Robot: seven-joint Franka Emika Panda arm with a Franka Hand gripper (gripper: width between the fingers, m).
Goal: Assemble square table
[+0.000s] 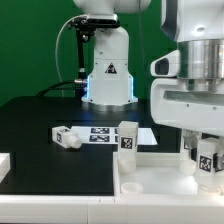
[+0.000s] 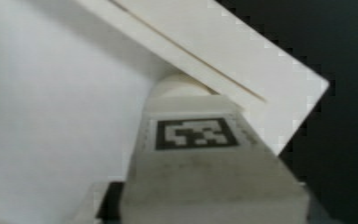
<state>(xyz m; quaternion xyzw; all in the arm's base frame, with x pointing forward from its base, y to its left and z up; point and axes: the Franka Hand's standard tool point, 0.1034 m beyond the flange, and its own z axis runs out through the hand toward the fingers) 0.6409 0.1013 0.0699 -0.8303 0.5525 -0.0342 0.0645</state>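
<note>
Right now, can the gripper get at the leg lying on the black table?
Probably yes: nothing stands over the lying leg, though the gripper is around another leg on the exterior view's right.

My white tabletop (image 1: 160, 190) lies flat, rim up. One tagged leg (image 1: 128, 137) stands upright at its 10 o'clock corner. A second leg (image 1: 65, 137) lies on its side farther toward 9 o'clock. A third leg (image 1: 208, 160) is, I think, held upright near 3 o'clock.
</note>
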